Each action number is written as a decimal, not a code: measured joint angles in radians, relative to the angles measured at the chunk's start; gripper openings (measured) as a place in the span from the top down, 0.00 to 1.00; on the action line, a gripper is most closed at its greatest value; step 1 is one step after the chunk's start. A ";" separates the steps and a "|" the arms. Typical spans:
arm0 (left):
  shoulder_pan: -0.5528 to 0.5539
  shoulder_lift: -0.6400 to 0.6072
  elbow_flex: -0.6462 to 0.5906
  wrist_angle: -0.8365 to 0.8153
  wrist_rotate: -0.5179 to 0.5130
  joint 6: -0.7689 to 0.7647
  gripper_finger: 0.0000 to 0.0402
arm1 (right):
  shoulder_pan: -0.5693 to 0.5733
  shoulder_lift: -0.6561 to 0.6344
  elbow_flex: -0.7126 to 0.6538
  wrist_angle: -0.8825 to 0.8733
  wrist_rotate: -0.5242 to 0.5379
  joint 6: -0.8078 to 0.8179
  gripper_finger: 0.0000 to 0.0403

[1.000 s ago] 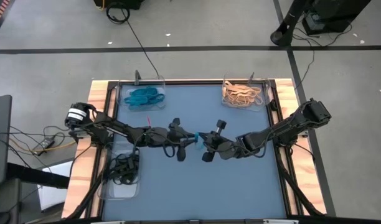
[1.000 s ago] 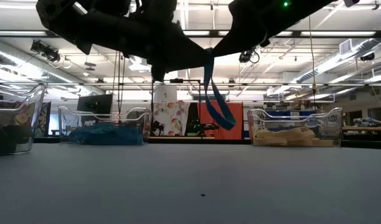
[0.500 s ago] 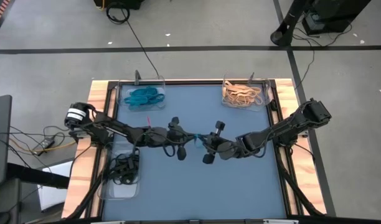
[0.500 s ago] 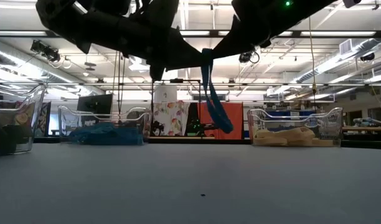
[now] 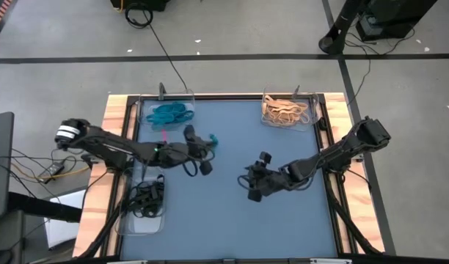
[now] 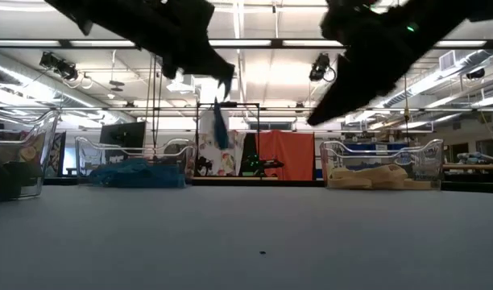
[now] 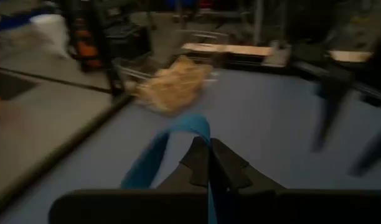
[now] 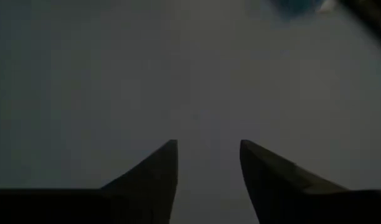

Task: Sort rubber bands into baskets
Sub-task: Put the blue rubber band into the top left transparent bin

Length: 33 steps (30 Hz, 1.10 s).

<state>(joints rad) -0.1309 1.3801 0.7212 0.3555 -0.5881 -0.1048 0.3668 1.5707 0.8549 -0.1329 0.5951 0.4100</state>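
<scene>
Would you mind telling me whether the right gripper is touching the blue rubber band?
Apart. The high view shows the right gripper open over bare mat, well clear of the blue rubber band, which the left gripper holds.

Premises: robotics lab or workshop. Evidence: open hall with ceiling strip lights point(image 6: 254, 43), concrete floor point(image 5: 232, 73) with taped lines, loose cables point(image 5: 34, 165), framed desk point(image 5: 232, 220), monitor point(image 6: 122, 134).

Four camera views. The high view looks straight down on the whole blue table point(image 5: 232, 220), with floor around it. The low view sits at tabletop height, facing level across the table toward the room at twelve o'clock. Each wrist view looks forward, close, past its own dark fingers point(image 8: 153, 174). High and low views share the teal-filled basket point(image 5: 168, 114) point(image 6: 134, 171).
</scene>
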 joint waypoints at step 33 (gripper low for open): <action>0.805 -0.307 0.000 -0.790 0.115 -0.135 0.91 | 0.103 0.000 -0.111 0.046 -0.012 0.167 0.53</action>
<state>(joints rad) 0.6743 1.0729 0.7212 -0.4346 -0.4736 -0.2397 0.4702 1.5707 0.7441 -0.0870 0.5831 0.5766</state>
